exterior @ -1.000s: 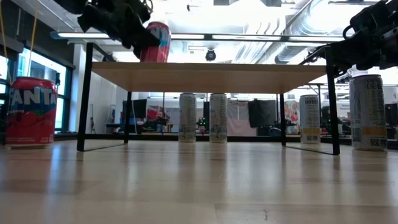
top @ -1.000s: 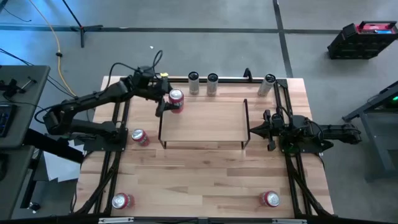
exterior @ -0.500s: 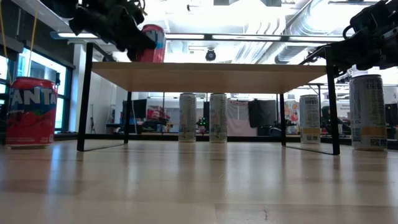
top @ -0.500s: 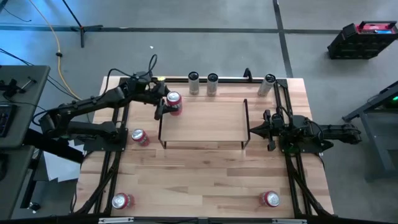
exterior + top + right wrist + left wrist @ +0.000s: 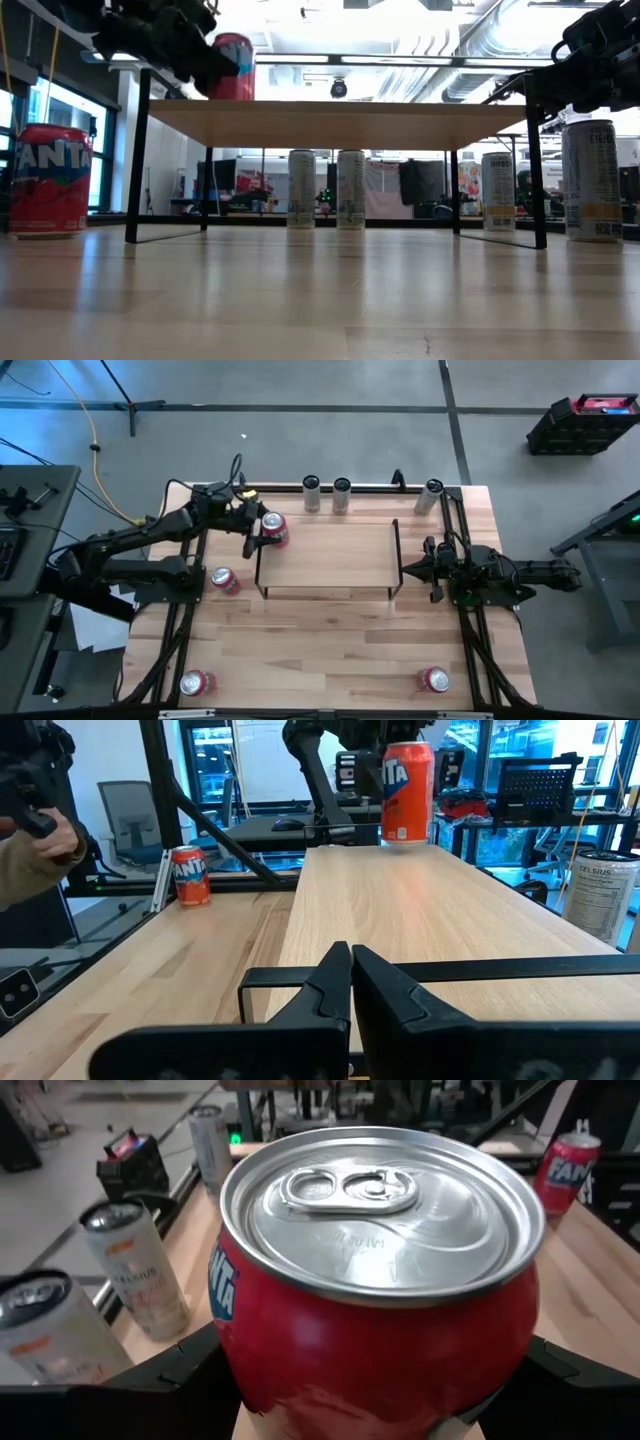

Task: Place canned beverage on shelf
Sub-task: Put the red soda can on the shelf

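Gripping a red can [image 5: 273, 528], the left gripper [image 5: 262, 532] sits at the shelf's [image 5: 330, 560] rear left corner; fingers [image 5: 170, 1370] clamp the can's sides, one on each side. Can upright, pull-tab lid facing the wrist camera. Low view: can [image 5: 232, 66] at the shelf board's left end, base at board level; cannot tell whether it touches the wood. Right wrist view: can [image 5: 407, 792] at the board's far end, seemingly on it. Right gripper [image 5: 408, 570] just outside the shelf's right end rail, fingers [image 5: 330, 985] pressed together, holding nothing. Other red cans: one [image 5: 222, 580] on the table left of the shelf, two [image 5: 196, 682] [image 5: 435, 679] near the front corners. Three silver cans [image 5: 341, 493] along the rear edge.
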Robot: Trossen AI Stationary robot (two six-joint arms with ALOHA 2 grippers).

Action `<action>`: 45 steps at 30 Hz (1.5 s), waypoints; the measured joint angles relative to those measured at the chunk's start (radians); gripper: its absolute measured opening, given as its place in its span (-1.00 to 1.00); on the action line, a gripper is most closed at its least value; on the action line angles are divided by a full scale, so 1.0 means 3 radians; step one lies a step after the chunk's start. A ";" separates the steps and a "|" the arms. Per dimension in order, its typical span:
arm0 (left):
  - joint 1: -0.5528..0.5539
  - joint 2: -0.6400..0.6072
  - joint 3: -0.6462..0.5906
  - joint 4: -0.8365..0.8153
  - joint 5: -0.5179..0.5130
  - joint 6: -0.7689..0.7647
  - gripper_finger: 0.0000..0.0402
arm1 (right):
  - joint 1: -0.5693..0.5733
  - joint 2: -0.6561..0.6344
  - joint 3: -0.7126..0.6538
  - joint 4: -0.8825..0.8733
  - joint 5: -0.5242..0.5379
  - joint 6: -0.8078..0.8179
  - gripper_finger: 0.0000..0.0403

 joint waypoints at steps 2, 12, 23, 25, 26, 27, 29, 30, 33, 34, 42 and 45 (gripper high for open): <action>-0.0001 0.0001 0.0000 -0.0051 -0.0057 0.0047 0.42 | -0.0001 0.0000 0.0001 0.0000 0.0000 0.0001 -1.00; -0.0052 0.0025 0.0000 -0.0038 -0.0222 0.0149 0.42 | 0.0000 0.0000 0.0001 0.0000 0.0000 0.0000 -1.00; 0.0003 0.0112 0.0000 0.0087 -0.0348 0.0092 0.43 | 0.0000 0.0000 0.0000 0.0000 0.0000 0.0000 -1.00; 0.0001 0.0180 0.0000 0.0151 -0.0323 0.0085 0.43 | -0.0001 0.0000 0.0001 0.0000 0.0000 0.0000 -1.00; 0.0001 0.0197 0.0000 0.0168 -0.0284 0.0069 0.44 | -0.0001 0.0000 0.0001 0.0000 0.0000 0.0001 -1.00; 0.0003 0.0207 0.0000 0.0166 -0.0219 0.0060 0.44 | -0.0001 0.0000 0.0000 0.0000 0.0000 0.0001 -1.00; 0.0001 0.0215 0.0000 0.0172 -0.0160 0.0045 0.44 | -0.0001 0.0000 0.0000 0.0000 0.0000 0.0000 -1.00; -0.0001 0.0214 0.0000 0.0171 -0.0156 0.0037 0.44 | -0.0001 0.0000 0.0000 0.0000 0.0000 0.0000 -1.00; 0.0001 0.0214 0.0000 0.0163 -0.0167 0.0042 0.44 | 0.0000 0.0000 0.0000 0.0000 0.0000 0.0001 -1.00; 0.0001 0.0212 0.0001 0.0159 -0.0177 0.0056 0.44 | 0.0000 0.0000 0.0000 0.0000 0.0000 0.0001 -1.00; 0.0000 0.0201 0.0011 0.0093 -0.0256 0.0136 0.46 | -0.0001 0.0000 0.0001 0.0000 0.0000 0.0001 -1.00; 0.0001 0.0197 0.0018 0.0033 -0.0268 0.0139 0.51 | 0.0000 0.0000 0.0001 0.0000 0.0000 0.0001 -1.00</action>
